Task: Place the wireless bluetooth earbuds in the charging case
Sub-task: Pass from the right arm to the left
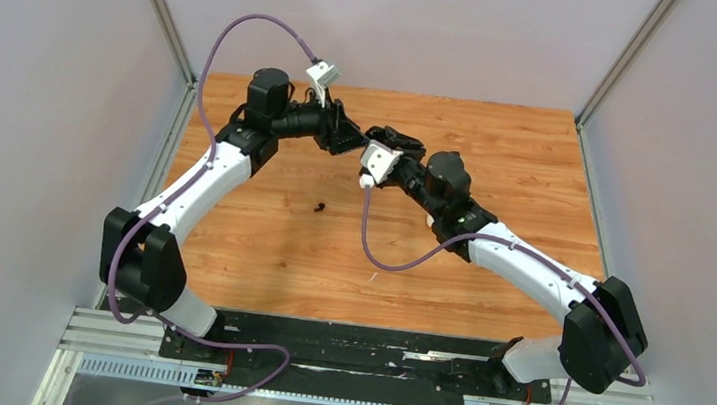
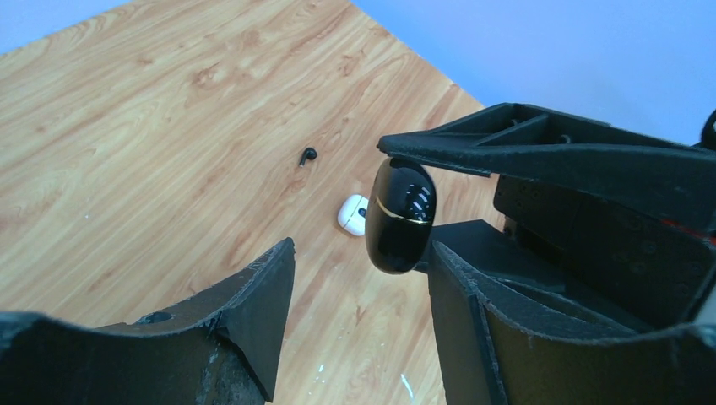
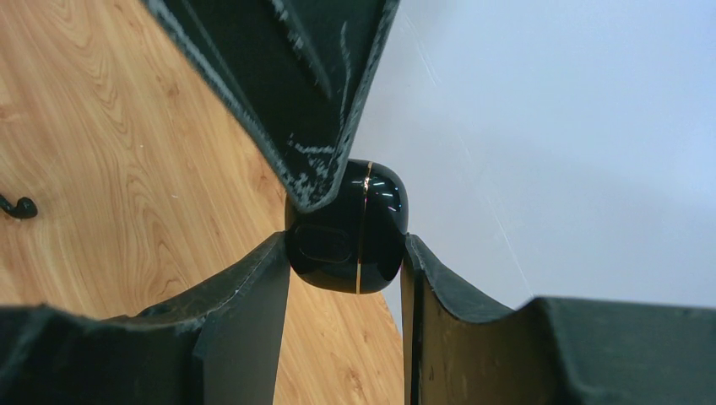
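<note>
Gold-banded black case (image 3: 346, 236); light woodgrain table (image 2: 127, 126)

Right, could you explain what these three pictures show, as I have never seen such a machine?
These are two robot arms, left and right, bolted at the near edge of a wooden table, each ending in a two-finger gripper. One picture looks down from above; the other two come from wrist cameras. The right gripper is closed on a glossy black rounded charging case with a gold seam, held above the table. The left gripper is open, one finger right at that case. On the table lie a tiny black earbud and a small white rounded case.
</note>
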### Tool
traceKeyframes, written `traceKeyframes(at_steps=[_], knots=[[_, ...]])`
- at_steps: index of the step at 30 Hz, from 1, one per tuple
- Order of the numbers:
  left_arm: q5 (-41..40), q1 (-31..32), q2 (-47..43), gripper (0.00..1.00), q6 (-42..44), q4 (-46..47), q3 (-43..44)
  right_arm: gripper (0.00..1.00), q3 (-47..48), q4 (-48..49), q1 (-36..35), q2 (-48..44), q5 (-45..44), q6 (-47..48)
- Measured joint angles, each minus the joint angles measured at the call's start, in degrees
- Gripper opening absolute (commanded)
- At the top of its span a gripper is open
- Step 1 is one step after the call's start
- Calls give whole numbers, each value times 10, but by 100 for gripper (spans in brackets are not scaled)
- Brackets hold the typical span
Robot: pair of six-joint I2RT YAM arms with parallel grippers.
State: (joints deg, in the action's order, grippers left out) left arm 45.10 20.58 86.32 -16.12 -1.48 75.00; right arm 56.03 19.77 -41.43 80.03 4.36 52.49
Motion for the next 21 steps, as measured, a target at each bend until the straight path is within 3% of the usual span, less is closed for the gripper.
traceKeyframes(at_steps=[4, 16, 21], knots=[[0, 6, 20, 60, 2, -1, 15, 0, 17, -5, 0, 4, -11, -23], [14, 13, 40, 57, 1, 5, 24, 0, 25, -26, 1, 5, -19, -49], [17, 17, 47, 64, -3, 11, 24, 0, 27, -36, 0, 5, -18, -55]])
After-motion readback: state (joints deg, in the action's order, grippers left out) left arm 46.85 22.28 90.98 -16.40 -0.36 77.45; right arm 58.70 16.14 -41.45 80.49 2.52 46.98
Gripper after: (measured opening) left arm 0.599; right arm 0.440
